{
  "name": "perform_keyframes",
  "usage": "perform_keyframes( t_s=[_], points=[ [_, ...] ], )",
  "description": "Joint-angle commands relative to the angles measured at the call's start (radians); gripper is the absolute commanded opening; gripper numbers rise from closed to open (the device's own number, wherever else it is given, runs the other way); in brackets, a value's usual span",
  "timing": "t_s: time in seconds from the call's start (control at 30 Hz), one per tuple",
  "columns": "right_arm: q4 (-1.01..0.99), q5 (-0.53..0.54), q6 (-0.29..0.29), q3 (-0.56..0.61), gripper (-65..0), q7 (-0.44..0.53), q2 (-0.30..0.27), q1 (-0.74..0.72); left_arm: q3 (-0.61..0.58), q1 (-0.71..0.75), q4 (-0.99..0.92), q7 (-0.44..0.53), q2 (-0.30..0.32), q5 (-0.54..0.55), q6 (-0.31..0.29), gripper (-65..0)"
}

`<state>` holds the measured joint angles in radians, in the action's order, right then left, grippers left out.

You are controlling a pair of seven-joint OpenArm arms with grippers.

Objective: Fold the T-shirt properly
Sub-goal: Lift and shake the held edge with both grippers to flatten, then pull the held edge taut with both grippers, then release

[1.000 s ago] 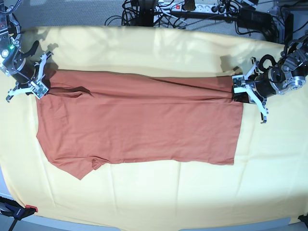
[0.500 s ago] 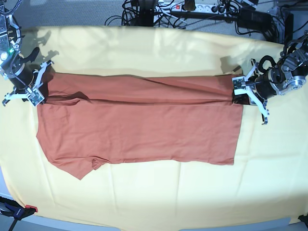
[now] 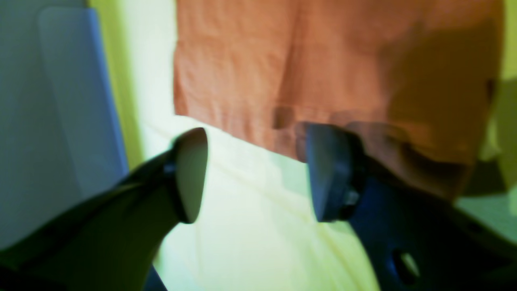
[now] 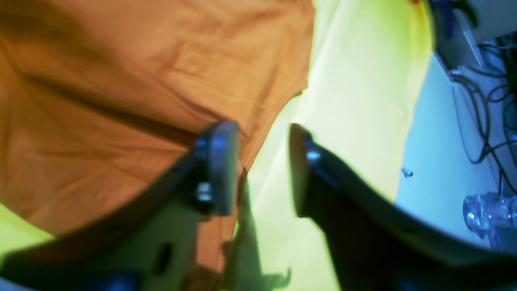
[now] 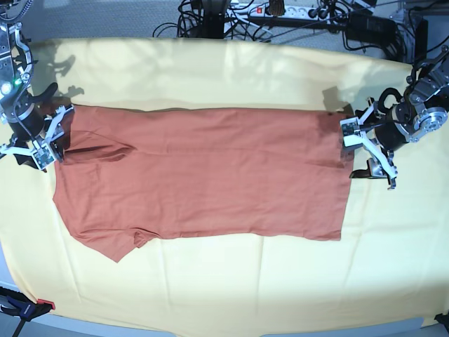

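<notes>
Both jaws parted, left gripper [image 5: 370, 151] and right gripper [image 5: 48, 137] clear of the T-shirt [image 5: 203, 179]; first fold laid flat; next, probably regrasping an edge.

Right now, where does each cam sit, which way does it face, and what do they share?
Base: high above, looking down on the T-shirt flat on the yellow cloth; both arms at its ends.
Left wrist: on the left arm, facing past the open left end effector to a shirt edge.
Right wrist: on the right arm, facing past the open right end effector along the shirt's other edge.
Shared: shirt and cloth in all three.
</notes>
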<state>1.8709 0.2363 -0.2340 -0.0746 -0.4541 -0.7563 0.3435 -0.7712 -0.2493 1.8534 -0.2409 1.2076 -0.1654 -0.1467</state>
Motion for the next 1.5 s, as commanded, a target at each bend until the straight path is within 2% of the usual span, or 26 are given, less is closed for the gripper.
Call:
perform_keyframes(
  t_s=[0.0,0.1,0.17,0.33,0.4,0.5,0.53,0.63,0.73,0.83,1.0,1.1,1.23,1.27,1.33,1.37,1.47],
  points=[
    [0.011,-0.004,-0.005,-0.010,-34.3,0.000,-0.020,-0.017,0.014,-0.014,0.008,0.003,0.023,-0.002,0.006,-24.0],
    [0.013,-0.003,-0.087,-0.010,-33.3,-0.026,-0.023,-0.031,0.014,-0.014,0.009,0.000,0.027,0.003,-0.050,-24.1],
    [0.021,0.000,-0.170,-0.010,-33.4,-0.060,-0.032,-0.030,0.014,-0.014,0.017,0.000,0.040,0.026,-0.107,-24.1],
    [0.064,0.161,-0.403,-0.011,-33.5,-0.222,-0.076,-0.026,0.014,-0.014,0.089,0.000,0.099,0.110,-0.313,-24.1],
    [0.068,0.208,-0.459,-0.010,-33.5,-0.273,-0.094,-0.013,0.014,-0.014,0.117,0.000,0.124,0.136,-0.385,-24.1],
    [0.067,0.206,-0.464,-0.010,-33.5,-0.291,-0.113,0.029,0.014,-0.013,0.124,0.001,0.142,0.152,-0.472,-24.1],
    [0.064,0.193,-0.464,-0.010,-33.5,-0.291,-0.115,0.044,0.014,-0.013,0.120,0.001,0.142,0.152,-0.484,-24.1],
    [0.038,0.126,-0.460,-0.010,-33.4,-0.227,-0.114,0.079,0.014,-0.011,0.117,0.005,0.140,0.148,-0.481,-24.1],
    [-0.010,0.018,-0.381,-0.010,-33.4,-0.123,-0.114,0.085,0.014,-0.011,0.116,0.005,0.135,0.148,-0.443,-24.1],
    [-0.065,-0.035,-0.378,-0.010,-33.4,-0.046,-0.114,0.086,0.014,-0.011,0.116,0.004,0.133,0.148,-0.417,-24.1],
    [-0.113,-0.061,-0.422,-0.010,-33.5,-0.051,-0.114,0.080,0.014,-0.011,0.116,0.004,0.133,0.148,-0.407,-24.1],
    [-0.112,-0.050,-0.421,-0.010,-34.6,-0.061,-0.114,0.080,0.014,-0.011,0.116,0.004,0.130,0.149,-0.407,-24.1],
    [-0.113,-0.050,-0.421,-0.010,-42.4,-0.050,-0.103,0.080,0.014,-0.011,0.116,0.004,0.130,0.149,-0.407,-24.1],
    [-0.113,-0.050,-0.421,-0.010,-47.2,-0.046,-0.102,0.080,0.014,-0.011,0.116,0.004,0.130,0.148,-0.407,-24.1],
    [-0.113,-0.050,-0.410,-0.010,-62.5,-0.047,-0.103,0.080,0.014,-0.011,0.116,0.004,0.128,0.148,-0.407,-24.1],
    [-0.113,-0.051,-0.386,-0.010,-65.0,-0.047,-0.103,0.080,0.014,-0.011,0.116,0.004,0.125,0.148,-0.407,-24.1],
    [-0.112,-0.050,-0.331,-0.010,-65.0,-0.047,-0.103,0.077,0.014,-0.011,0.116,0.003,0.119,0.148,-0.406,-24.1]
  ],
)
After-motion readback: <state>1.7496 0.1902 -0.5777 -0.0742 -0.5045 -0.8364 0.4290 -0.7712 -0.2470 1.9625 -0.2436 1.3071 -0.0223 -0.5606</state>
